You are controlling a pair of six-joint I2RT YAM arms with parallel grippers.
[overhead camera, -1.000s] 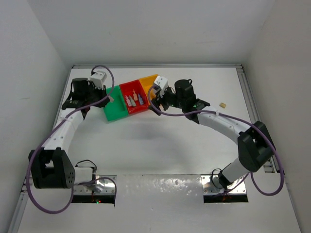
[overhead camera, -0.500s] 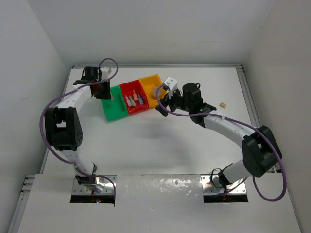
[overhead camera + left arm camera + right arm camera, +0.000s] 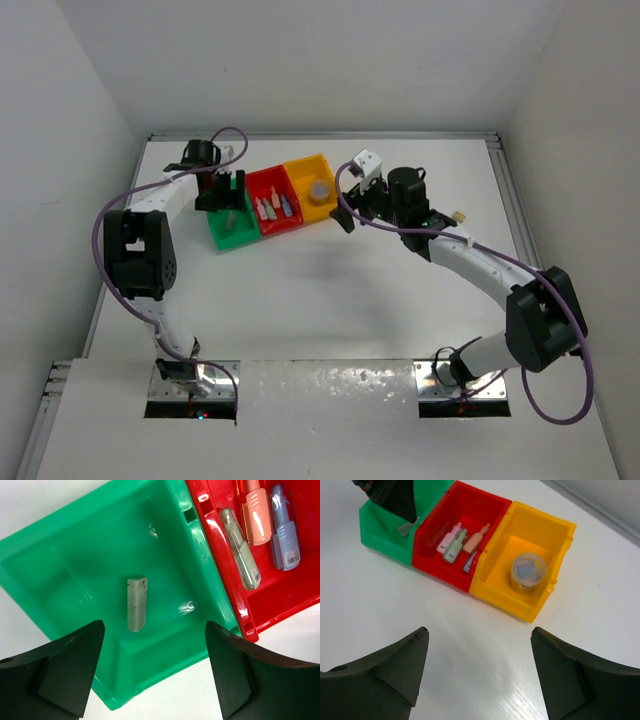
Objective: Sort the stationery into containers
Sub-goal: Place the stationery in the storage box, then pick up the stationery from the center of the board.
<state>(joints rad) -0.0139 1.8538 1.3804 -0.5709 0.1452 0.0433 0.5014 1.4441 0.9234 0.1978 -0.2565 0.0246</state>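
Note:
The containers stand in a joined row: green bin [image 3: 232, 238], red bin [image 3: 283, 225], yellow bin [image 3: 303, 168]. My left gripper [image 3: 154, 630] hangs open over the green bin [image 3: 60, 575], and a pale grey-green oblong piece [image 3: 137, 603] lies loose on its floor. In the red bin [image 3: 300, 585] lie a pale green piece [image 3: 240, 550], an orange one [image 3: 257, 515] and a blue one [image 3: 285, 530]. A grey roll [image 3: 528, 571] sits in the yellow bin [image 3: 540, 527]. My right gripper [image 3: 479, 630] is open and empty above bare table in front of the bins.
A small tan block [image 3: 459, 215] lies on the table just behind my right arm. The left gripper's dark finger [image 3: 395, 495] shows over the green bin in the right wrist view. White walls enclose the table on the left, back and right.
The left gripper has opened over the green bin, and the grey-green piece now lies inside it. The right gripper has drawn back to the right, uncovering the roll in the yellow bin.

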